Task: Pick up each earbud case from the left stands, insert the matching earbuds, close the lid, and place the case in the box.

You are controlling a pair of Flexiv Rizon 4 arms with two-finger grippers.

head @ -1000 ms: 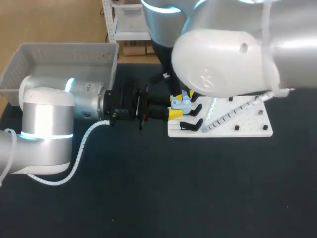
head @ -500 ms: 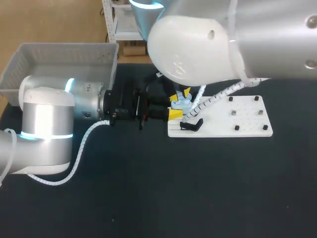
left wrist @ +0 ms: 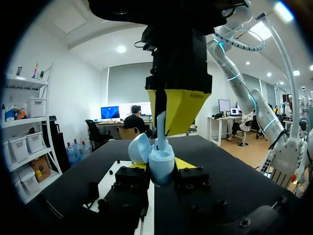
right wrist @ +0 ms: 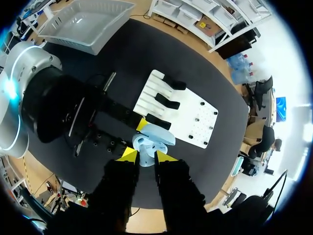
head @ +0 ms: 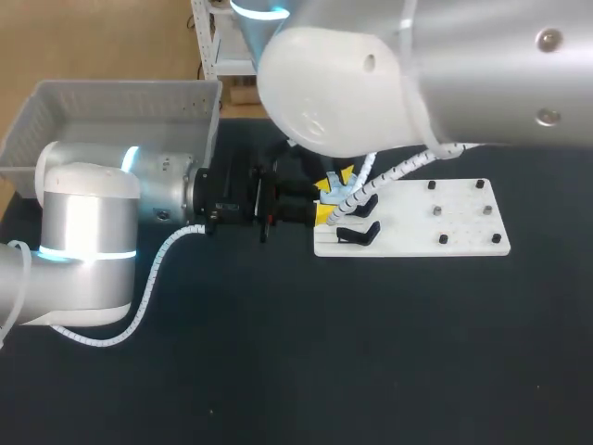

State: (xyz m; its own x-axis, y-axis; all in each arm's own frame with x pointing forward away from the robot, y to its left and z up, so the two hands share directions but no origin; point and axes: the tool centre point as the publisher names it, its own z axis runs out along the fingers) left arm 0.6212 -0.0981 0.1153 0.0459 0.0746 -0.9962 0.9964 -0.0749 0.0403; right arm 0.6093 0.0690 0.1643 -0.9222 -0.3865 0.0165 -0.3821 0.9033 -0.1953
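A light blue earbud case (left wrist: 162, 165) with its lid (left wrist: 139, 147) swung open sits between the yellow tips of my left gripper (left wrist: 164, 167), which is shut on it from both sides. My right gripper (left wrist: 166, 128) points down from above, shut on a pale earbud (left wrist: 160, 131) whose lower end is in the case. In the right wrist view the right gripper (right wrist: 145, 155) is right over the open case (right wrist: 152, 139). In the head view the left gripper (head: 326, 200) holds the case (head: 339, 197) at the white stand board's left edge, with my right arm overhead.
The white board (head: 454, 234) carries black stands (head: 358, 233) on its left part and small pegs on its right. A grey basket (head: 111, 104) stands at the back left, also in the right wrist view as the basket (right wrist: 88, 22). Black tabletop lies in front.
My right arm has moved slightly down and sideways and its gripper still stands over the case. The left arm and the case have kept still.
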